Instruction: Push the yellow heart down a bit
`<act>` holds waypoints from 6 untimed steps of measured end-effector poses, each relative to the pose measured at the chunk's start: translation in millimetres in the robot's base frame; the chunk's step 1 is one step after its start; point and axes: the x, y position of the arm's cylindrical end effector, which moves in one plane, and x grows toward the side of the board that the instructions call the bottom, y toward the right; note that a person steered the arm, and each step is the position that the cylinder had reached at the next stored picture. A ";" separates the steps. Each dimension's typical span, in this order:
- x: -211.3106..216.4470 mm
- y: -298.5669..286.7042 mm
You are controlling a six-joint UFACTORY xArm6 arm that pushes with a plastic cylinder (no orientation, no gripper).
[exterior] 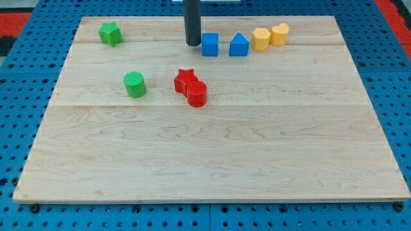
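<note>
Two yellow blocks sit well right of my tip (pixel 193 43), a bare rod grasping nothing; the farther, the yellow heart (pixel 261 38), looks light, rigid, slippery: push its top edge.

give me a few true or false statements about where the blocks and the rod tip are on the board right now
1. My tip sits just to the view's left of the blue cube. True.
2. The two yellow blocks lie at the view's bottom edge of the board. False: the yellow heart and the other yellow block are near the view's top, right of the blue pointed block.
3. The red star and the red cylinder are touching. True.
4. My tip is touching the yellow heart. False: both blue blocks and the other yellow block lie between them.
5. The green star lies further toward the view's top than the green cylinder. True.
</note>
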 end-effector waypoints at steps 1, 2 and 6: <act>25.2 53.8; 77.7 90.1; -45.1 165.5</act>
